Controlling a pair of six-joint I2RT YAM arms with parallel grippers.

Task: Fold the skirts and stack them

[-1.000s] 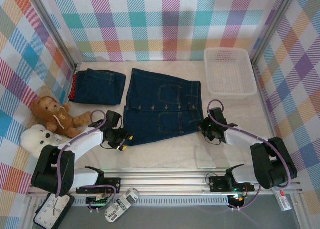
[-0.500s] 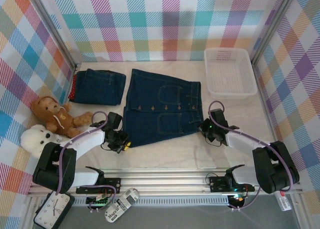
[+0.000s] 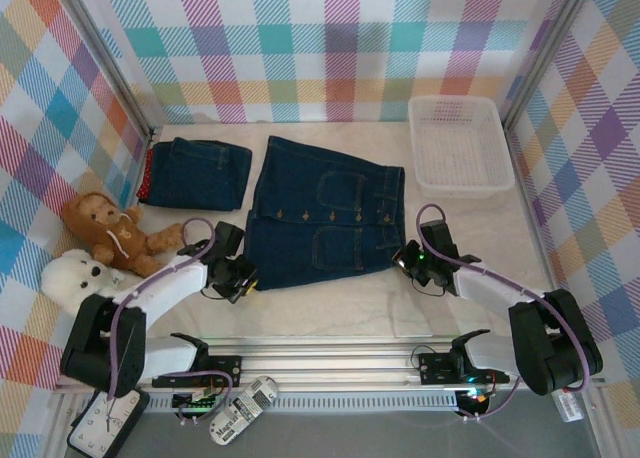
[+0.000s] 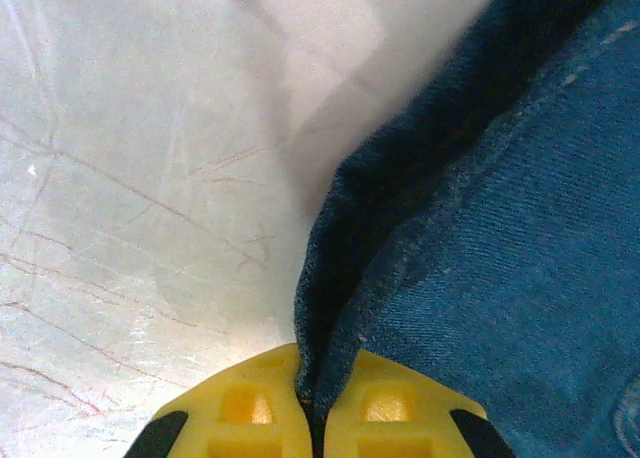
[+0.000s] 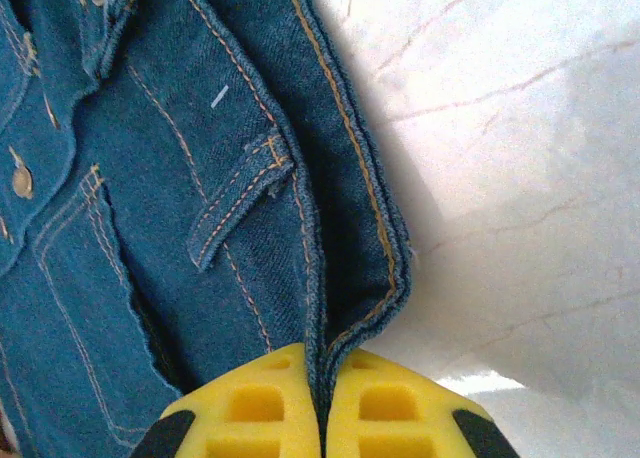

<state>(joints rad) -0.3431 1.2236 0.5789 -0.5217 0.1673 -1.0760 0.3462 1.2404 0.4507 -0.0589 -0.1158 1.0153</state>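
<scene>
Two near corners of the buttoned denim skirt (image 3: 325,213) are pinched in the top view, the left one by the left gripper (image 3: 240,276) and the right one by the right gripper (image 3: 412,260). The garment lies spread flat in the middle of the surface (image 3: 330,313), with a folded denim skirt (image 3: 200,171) close beside it at the back left and the basket (image 3: 458,143) at the back right. If the two arms are not raised and carried at the same pace, the cloth could be dragged askew and a crooked fold would be laid. In the left wrist view, the yellow fingers (image 4: 250,413) are closed tight on a thin ridge of cloth right at the corner. So shallow a bite may be lost once the weight of the denim is taken up, and it cannot be told whether both layers are caught. In the right wrist view, the fingers (image 5: 250,408) are likewise clamped on the stitched edge near a belt loop. Little of it is held, so a slip could be caused there by a quick pull. Should one corner be dropped, the skirt would be bunched and a fresh grasp would be needed.
</scene>
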